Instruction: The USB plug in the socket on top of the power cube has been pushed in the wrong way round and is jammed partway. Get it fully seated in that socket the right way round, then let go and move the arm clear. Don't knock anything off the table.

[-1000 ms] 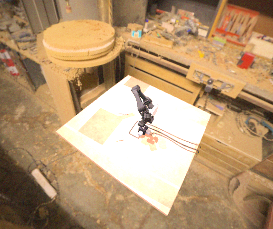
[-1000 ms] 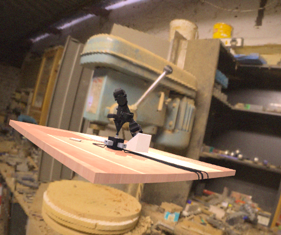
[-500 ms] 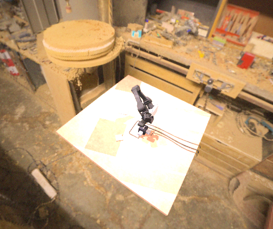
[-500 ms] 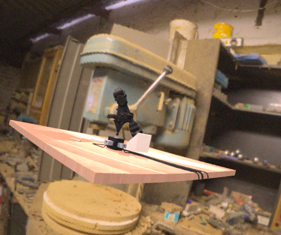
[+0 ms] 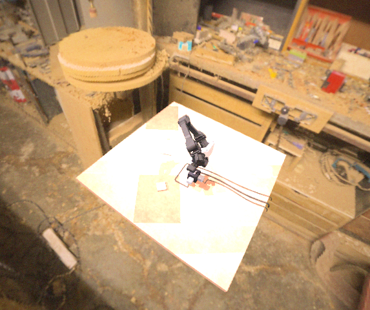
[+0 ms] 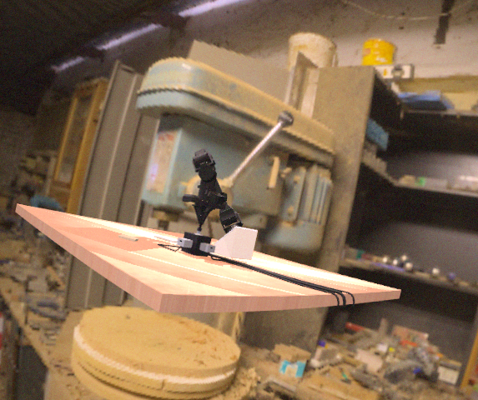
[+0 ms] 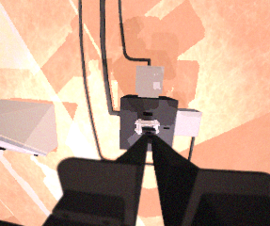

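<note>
The black power cube [image 5: 193,175] [image 6: 192,246] [image 7: 127,123] stands on the table, with a light grey block plugged into each of two sides. The small pale USB plug [image 6: 198,232] [image 7: 140,126] is at the cube's top face, between my fingertips. My gripper [image 6: 198,228] [image 7: 149,138] points down over the cube and is shut on the USB plug. A little of the plug shows above the cube in the exterior view. How deep it sits, and which way round, I cannot tell. The fingers partly hide the cube's near top edge in the wrist view.
The side blocks [image 6: 207,247] [image 7: 150,81] have black cables [image 5: 241,187] [image 6: 282,279] that run over the table's edge. A white wedge-shaped body [image 6: 243,242] [image 7: 26,123] stands beside the cube, near the arm. A small white square piece [image 5: 161,186] lies farther off on the table.
</note>
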`<state>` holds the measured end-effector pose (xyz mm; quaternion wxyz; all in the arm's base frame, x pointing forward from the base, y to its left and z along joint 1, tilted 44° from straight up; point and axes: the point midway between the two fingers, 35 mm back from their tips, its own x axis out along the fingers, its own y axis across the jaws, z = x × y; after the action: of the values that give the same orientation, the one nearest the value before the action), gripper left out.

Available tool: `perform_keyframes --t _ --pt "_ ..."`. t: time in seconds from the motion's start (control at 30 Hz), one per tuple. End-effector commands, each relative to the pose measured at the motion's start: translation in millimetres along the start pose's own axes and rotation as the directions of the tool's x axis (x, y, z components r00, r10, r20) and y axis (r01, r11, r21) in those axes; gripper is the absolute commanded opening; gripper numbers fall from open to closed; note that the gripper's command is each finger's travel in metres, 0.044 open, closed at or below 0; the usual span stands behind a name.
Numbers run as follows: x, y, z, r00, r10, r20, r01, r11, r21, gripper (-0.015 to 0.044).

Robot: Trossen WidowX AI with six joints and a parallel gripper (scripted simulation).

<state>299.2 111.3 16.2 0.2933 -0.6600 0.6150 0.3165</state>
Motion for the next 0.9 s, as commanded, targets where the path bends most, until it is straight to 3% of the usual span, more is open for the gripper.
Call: perform_keyframes --t 0.0,0.87 --pt "1.6 0.9 0.0 1.0 0.002 0.0 -0.002 1.0 -0.004 0.0" --pt "4.7 0.9 -0.2 1.0 0.002 0.0 -0.002 1.0 -0.004 0.0"
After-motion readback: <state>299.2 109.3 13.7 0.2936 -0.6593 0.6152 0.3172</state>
